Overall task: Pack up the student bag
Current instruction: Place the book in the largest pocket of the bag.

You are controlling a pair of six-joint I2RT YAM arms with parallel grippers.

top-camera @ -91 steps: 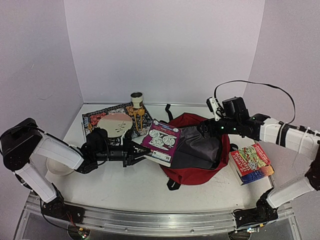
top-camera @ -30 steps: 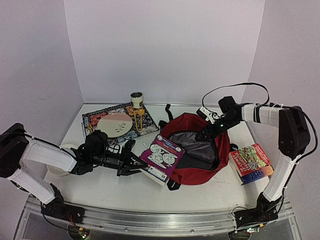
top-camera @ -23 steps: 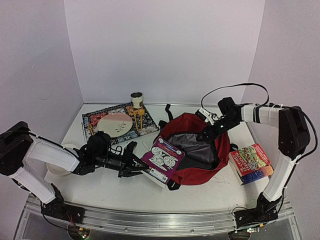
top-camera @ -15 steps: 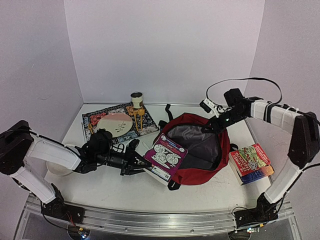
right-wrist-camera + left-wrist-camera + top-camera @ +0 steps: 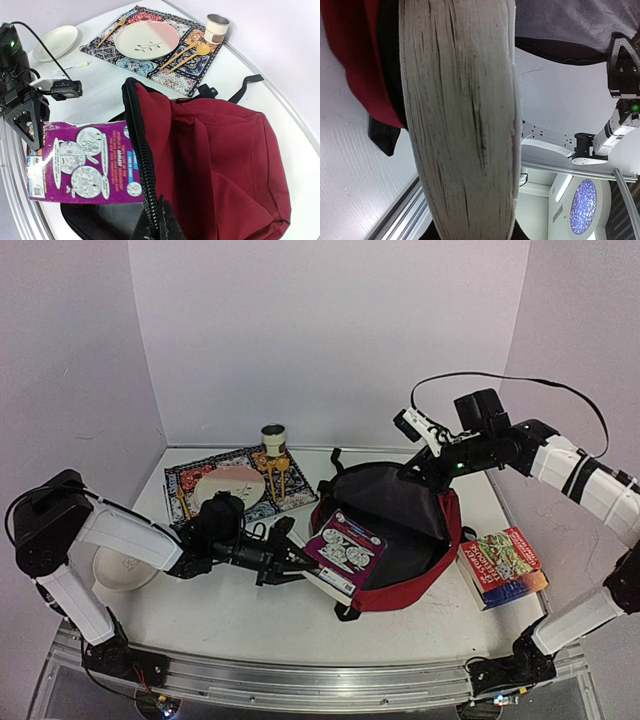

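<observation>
Lifts the bag's (image 5: 425, 570) rear rim higher than one second ago, with the right gripper (image 5: 160, 225) pinched closed on the zipper edge; brings the book (image 5: 347, 548) nearer, over the mouth, clamped in the left gripper (image 5: 296, 562). Lies in the middle, right of the placemat (image 5: 195, 480), dark red outside, dark lining exposed, gaping. Shows the book's worn page edge only in the left wrist view, the zipper teeth only in the right wrist view.

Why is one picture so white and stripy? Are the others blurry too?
Left wrist view: the book is so close its page edges fill the middle of the picture. Right wrist view: sharp and bright on the red bag. Top view: even light, soft shadows only.
</observation>
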